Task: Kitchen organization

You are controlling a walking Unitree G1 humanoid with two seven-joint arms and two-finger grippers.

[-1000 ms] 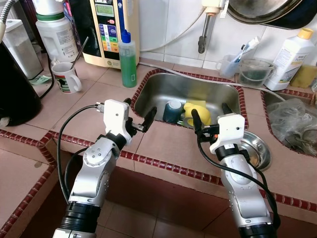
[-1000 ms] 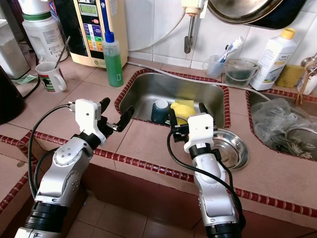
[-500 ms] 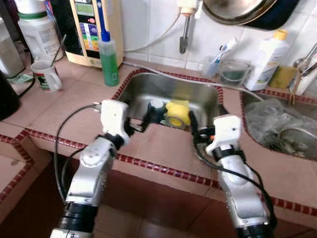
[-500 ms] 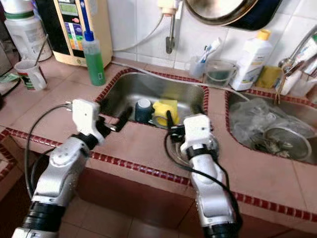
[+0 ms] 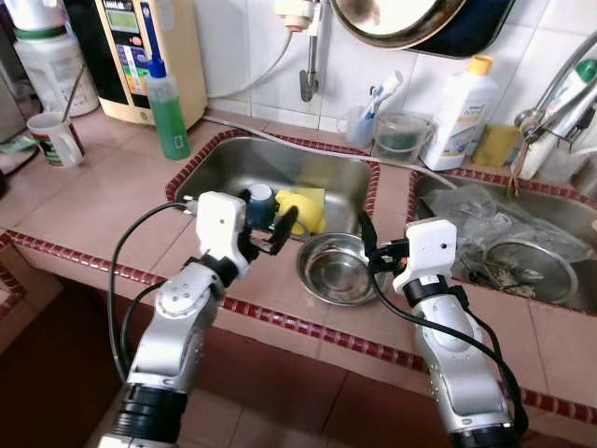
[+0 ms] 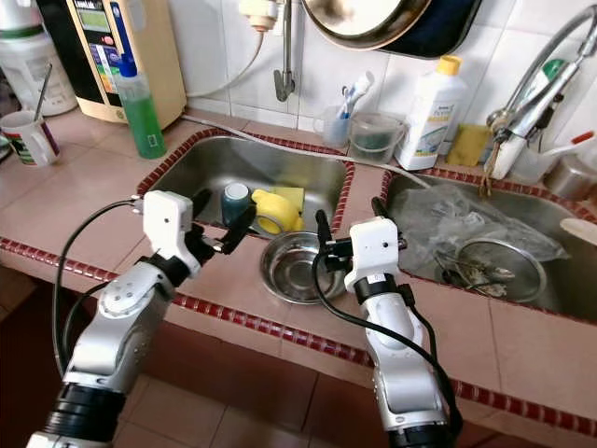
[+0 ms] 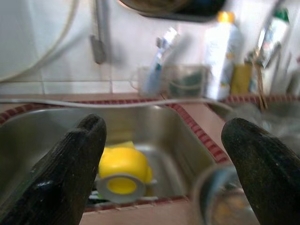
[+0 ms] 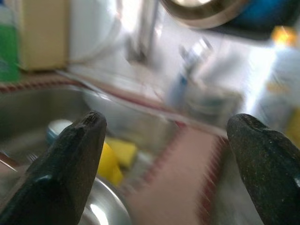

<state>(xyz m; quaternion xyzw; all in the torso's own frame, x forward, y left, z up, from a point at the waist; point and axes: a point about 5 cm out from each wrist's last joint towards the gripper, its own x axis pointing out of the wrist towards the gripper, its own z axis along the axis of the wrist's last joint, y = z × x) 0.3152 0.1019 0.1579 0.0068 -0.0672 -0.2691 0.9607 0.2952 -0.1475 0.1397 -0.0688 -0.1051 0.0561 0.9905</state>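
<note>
A steel bowl (image 5: pixel 338 269) stands empty on the tiled counter (image 5: pixel 112 205), in front of the left sink (image 5: pixel 280 166). My left gripper (image 5: pixel 268 211) is open, just left of the bowl and above the sink's front edge. My right gripper (image 6: pixel 349 218) is open too, hovering at the bowl's right rim with nothing between its fingers. In the sink lie a yellow cup (image 7: pixel 123 168) on its side, a yellow sponge (image 5: pixel 311 198) and a teal cup (image 5: pixel 259 199). The bowl's rim (image 7: pixel 220 187) shows blurred in the left wrist view.
A green soap bottle (image 5: pixel 168 107), a mug (image 5: pixel 54 138) and a water machine (image 5: pixel 154 47) stand at the back left. A white bottle (image 5: pixel 461 112) and a toothbrush cup (image 5: pixel 359 126) line the wall. The right sink (image 5: pixel 550 215) holds a plastic bag and a steel strainer (image 5: pixel 522 261).
The whole picture has shifted, so the camera moved to the right along the counter. The bowl now lies between my two grippers instead of right of the right arm. Both grippers stay open.
</note>
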